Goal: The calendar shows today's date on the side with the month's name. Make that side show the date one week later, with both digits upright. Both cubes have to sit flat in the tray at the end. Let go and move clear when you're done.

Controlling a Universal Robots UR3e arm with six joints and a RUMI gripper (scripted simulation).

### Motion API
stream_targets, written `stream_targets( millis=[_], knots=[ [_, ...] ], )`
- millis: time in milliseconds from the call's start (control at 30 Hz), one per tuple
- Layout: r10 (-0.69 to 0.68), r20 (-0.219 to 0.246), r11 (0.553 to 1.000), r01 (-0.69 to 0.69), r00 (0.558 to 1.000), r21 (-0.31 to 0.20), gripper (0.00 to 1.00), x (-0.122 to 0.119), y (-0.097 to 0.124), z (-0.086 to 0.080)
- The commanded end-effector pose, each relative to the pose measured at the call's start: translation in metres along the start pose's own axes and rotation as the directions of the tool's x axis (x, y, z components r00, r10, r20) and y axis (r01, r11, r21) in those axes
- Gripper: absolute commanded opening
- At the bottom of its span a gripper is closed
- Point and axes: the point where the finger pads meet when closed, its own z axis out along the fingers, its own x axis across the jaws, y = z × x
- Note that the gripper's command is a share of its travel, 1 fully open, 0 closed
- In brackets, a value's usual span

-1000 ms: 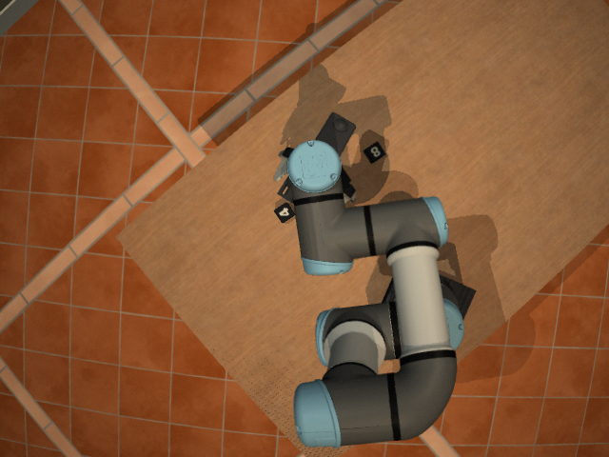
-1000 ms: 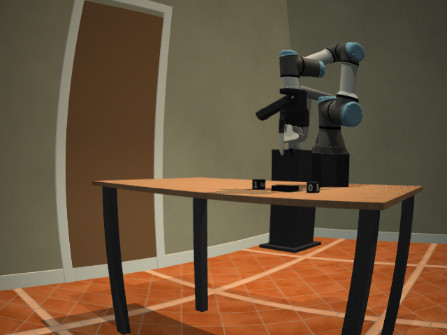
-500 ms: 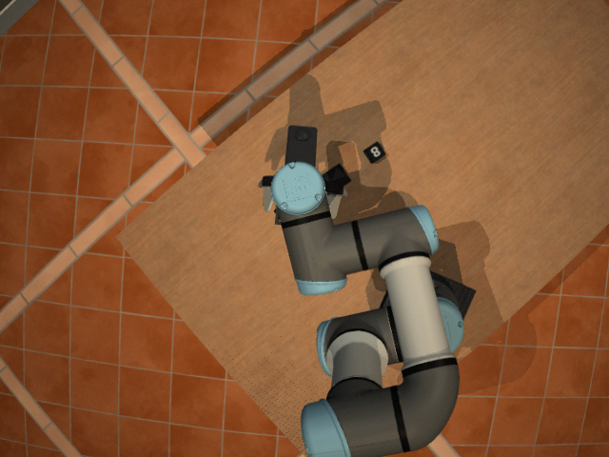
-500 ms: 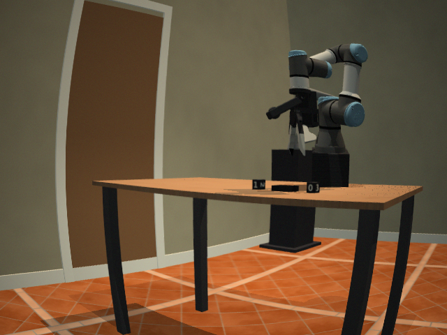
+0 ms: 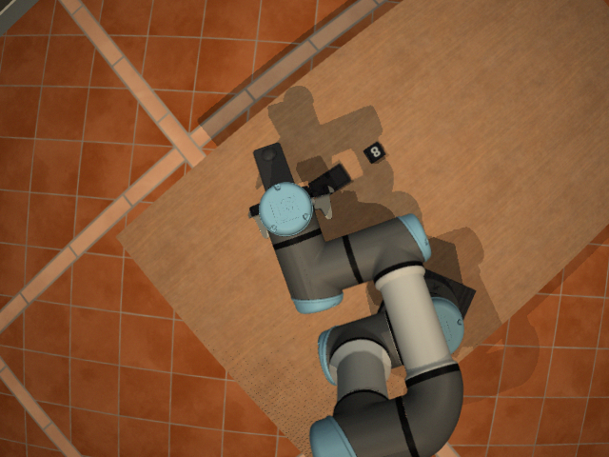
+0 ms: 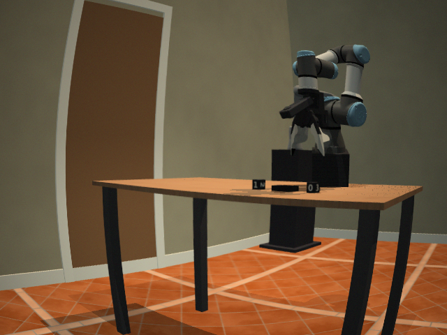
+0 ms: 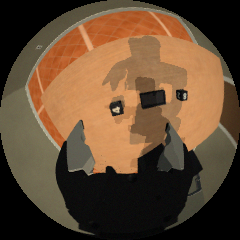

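Hovering, my gripper [image 5: 296, 224] [image 6: 307, 154] [image 7: 125, 122] spread wide on nothing; 8-topped cube [image 5: 374, 152] [image 6: 258, 184] [image 7: 182, 95] and second cube [image 6: 313, 187] [image 7: 116, 108] flank the tray [image 5: 339, 177] [image 6: 285, 188] [image 7: 152, 99], probably light, rigid, best pinched mid-height on opposite faces.

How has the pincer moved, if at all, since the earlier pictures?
Yes: in the top view, the pincer has moved farther from the cube showing 8.
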Motion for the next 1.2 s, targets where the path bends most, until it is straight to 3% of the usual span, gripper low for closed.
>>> stream_targets(
  millis=[0, 367, 767, 800, 1167],
  knots=[
    [-0.126, 0.007, 0.992, 0.126, 0.992, 0.004, 1.00, -0.008, 0.005, -0.001],
    [-0.270, 0.008, 0.963, 0.270, 0.963, 0.007, 1.00, -0.018, 0.013, -0.001],
    [-0.294, 0.008, 0.956, 0.294, 0.956, 0.007, 1.00, -0.020, 0.014, -0.001],
    [-0.294, 0.008, 0.956, 0.294, 0.956, 0.007, 0.29, -0.020, 0.014, -0.001],
    [-0.294, 0.008, 0.956, 0.294, 0.956, 0.007, 0.29, -0.020, 0.014, -0.001]
  ],
)
